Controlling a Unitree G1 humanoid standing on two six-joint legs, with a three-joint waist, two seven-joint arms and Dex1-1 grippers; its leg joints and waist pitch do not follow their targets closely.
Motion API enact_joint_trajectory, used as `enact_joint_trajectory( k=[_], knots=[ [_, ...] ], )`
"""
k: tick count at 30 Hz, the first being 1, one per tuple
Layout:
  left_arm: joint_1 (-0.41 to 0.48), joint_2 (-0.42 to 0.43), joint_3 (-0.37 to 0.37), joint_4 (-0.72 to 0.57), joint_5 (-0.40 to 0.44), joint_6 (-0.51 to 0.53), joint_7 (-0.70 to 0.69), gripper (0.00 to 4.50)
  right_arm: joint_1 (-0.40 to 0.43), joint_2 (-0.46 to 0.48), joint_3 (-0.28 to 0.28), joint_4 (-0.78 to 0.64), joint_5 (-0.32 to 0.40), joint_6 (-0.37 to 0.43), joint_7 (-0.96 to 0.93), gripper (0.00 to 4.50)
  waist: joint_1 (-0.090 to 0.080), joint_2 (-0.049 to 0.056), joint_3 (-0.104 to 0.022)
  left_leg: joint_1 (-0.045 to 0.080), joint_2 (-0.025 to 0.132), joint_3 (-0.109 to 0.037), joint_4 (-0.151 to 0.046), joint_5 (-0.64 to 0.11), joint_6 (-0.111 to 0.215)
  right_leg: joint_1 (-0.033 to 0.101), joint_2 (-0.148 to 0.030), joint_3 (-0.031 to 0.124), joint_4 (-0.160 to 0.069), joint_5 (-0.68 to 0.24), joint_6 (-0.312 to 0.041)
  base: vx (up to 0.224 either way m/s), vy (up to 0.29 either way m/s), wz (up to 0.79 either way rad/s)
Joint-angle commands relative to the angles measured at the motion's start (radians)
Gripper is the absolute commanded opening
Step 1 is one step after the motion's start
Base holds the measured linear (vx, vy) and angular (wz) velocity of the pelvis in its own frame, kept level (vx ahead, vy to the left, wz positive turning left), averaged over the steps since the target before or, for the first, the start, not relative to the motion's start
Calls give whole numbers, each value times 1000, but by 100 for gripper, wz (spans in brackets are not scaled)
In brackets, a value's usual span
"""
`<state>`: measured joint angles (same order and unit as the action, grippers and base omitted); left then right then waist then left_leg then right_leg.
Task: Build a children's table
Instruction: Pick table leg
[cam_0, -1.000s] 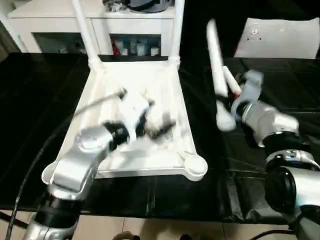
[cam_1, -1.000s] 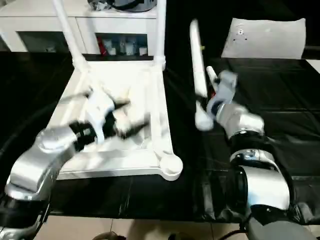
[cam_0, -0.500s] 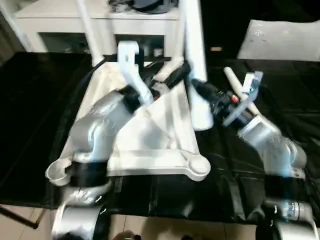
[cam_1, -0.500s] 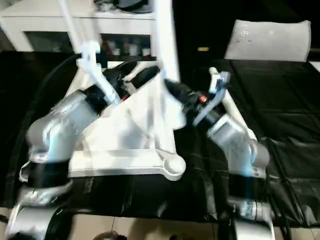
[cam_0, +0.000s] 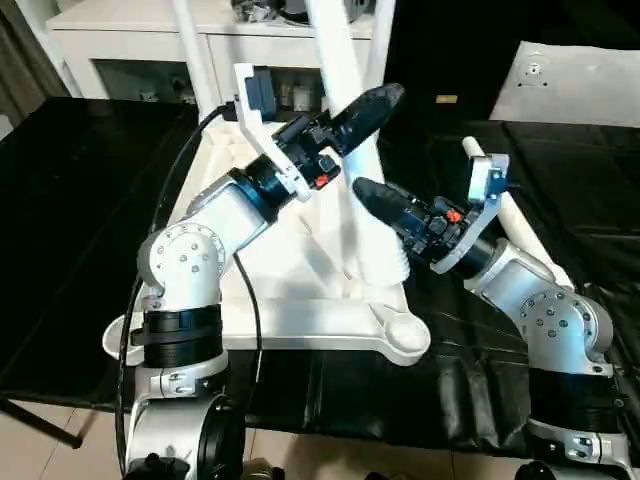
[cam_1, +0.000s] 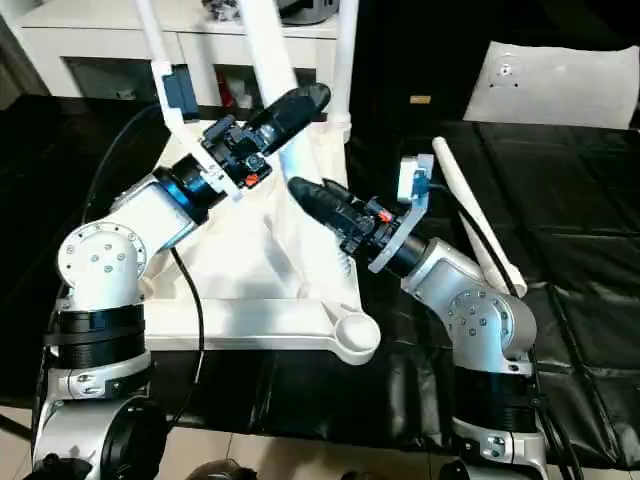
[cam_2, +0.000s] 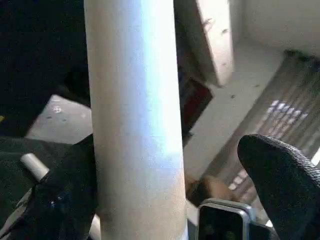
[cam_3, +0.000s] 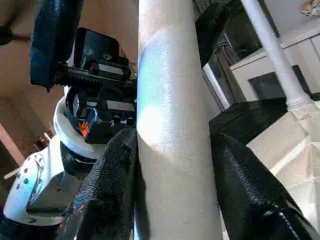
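Inverted tabletop (cam_0: 300, 310) on the black worktop (cam_0: 80, 230), two legs already standing at its far corners. Third leg (cam_0: 345, 130) steeply upright, lower end near the near-right socket (cam_0: 400, 335). Right pincer (cam_0: 385, 205) clamps its lower shaft; left pincer (cam_0: 365, 105), wide open, straddles it higher up.

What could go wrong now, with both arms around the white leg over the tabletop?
1. The right gripper clamps the long white tapered tubular leg low down; tilted, it could slip or miss a socket.
2. The left gripper has open jaws around the leg, giving no support yet.
3. The white ribbed square plastic tabletop lies unheld and may shift if pushed.
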<state>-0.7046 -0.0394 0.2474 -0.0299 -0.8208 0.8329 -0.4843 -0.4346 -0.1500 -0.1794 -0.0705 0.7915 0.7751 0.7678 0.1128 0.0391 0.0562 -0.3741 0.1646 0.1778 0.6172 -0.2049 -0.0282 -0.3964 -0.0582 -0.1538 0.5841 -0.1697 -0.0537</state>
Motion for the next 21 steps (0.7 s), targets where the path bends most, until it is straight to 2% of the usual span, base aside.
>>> enact_joint_trajectory(
  k=[1,2,3,6,10,12,16,18,21],
  knots=[
    [7,9,-14,-30,-28,17,-28,414,3,-5,14,-23,15,9,2,183,1,-13,-75,13,76,-37,-68,-67,64,59,-111,73,-94,-353,2,0,0,0],
    [12,14,-14,-34,-37,18,-33,414,6,-6,17,-27,18,12,2,183,0,-16,-76,12,76,-37,-68,-65,65,60,-112,74,-94,-348,1,0,0,0],
    [12,14,-14,-34,-37,18,-33,414,6,-6,17,-27,18,12,2,183,1,-13,-76,12,77,-37,-68,-62,64,60,-113,75,-92,-339,-4,0,0,0],
    [23,18,4,-35,-86,3,-93,414,14,-7,15,-40,60,36,15,183,3,-15,-76,11,73,-35,-68,-51,70,63,-115,76,-93,-337,-6,0,0,0],
    [36,26,22,-29,-145,10,-179,414,25,-22,21,-57,95,66,52,183,3,-13,-78,10,78,-36,-68,-33,77,63,-114,77,-88,-302,-15,0,0,0],
    [42,38,21,-18,-165,19,-215,414,35,-32,31,-65,99,74,70,183,3,-13,-77,11,77,-35,-68,-44,72,62,-115,78,-90,-309,-19,0,0,0],
    [52,64,11,-7,-180,33,-276,414,48,-38,41,-75,103,80,80,183,4,-9,-77,11,74,-35,-69,-51,62,63,-115,77,-92,-333,-3,0,0,0],
    [58,72,10,-4,-189,37,-294,414,50,-41,44,-79,110,82,80,183,3,-6,-76,13,79,-38,-70,-58,56,62,-115,77,-92,-330,-7,0,0,0],
    [72,88,11,3,-213,39,-341,414,55,-48,49,-88,125,91,81,183,3,-7,-76,15,77,-36,-71,-69,50,62,-115,78,-93,-337,-9,0,0,0]
  ],
)
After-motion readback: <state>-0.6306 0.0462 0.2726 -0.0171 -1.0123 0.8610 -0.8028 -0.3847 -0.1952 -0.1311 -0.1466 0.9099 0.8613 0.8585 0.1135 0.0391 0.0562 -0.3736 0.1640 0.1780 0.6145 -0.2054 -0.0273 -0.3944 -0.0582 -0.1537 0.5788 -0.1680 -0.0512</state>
